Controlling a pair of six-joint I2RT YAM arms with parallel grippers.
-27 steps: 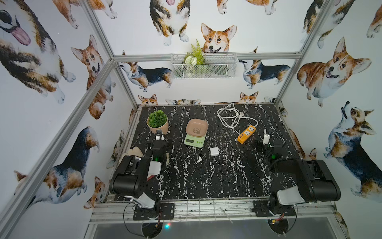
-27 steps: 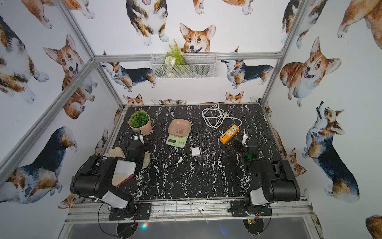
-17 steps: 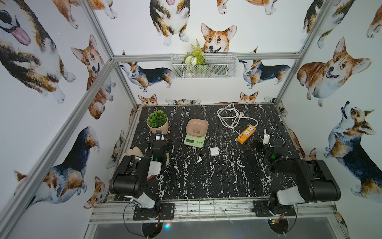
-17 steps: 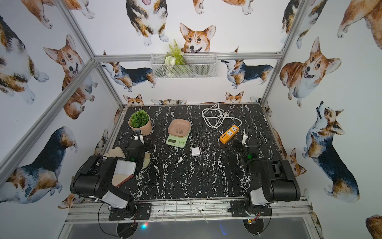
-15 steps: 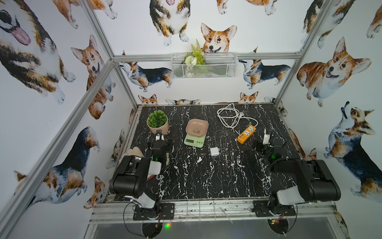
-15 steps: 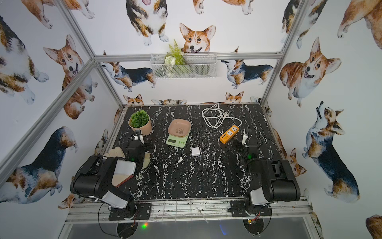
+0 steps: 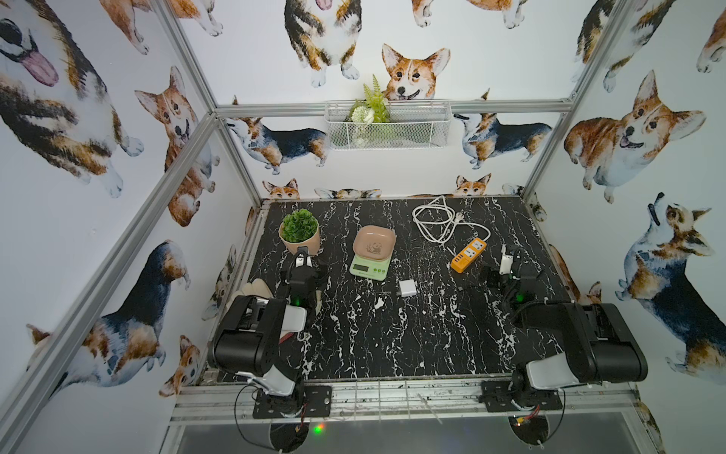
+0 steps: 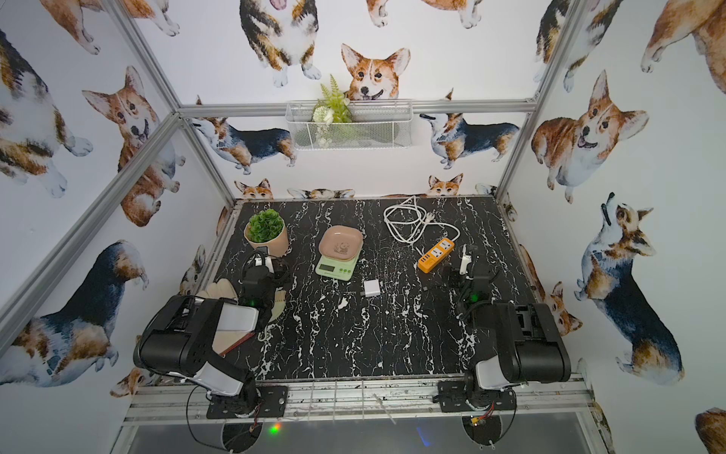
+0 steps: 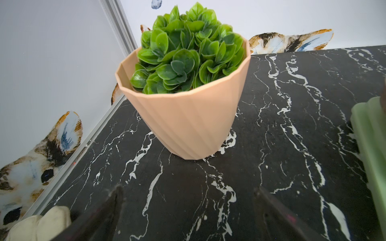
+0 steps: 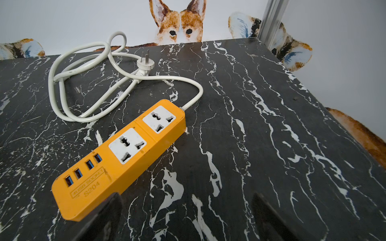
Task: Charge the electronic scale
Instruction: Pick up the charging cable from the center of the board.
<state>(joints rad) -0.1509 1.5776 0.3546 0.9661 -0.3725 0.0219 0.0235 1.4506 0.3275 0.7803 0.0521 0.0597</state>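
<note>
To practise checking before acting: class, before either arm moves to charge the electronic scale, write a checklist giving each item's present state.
1. Left gripper open and empty: ok.
2. Right gripper open and empty: ok.
3. Electronic scale upright, tray empty: ok.
4. Orange power strip sockets and USB ports free: ok.
5. Strip's plug in an outlet: not ok; it lies loose on the table.
6. Small white adapter cube plugged into the strip: not ok; it lies apart.

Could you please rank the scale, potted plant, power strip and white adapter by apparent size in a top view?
1. electronic scale
2. potted plant, close behind, so this pair is unsure
3. orange power strip
4. white adapter
</note>
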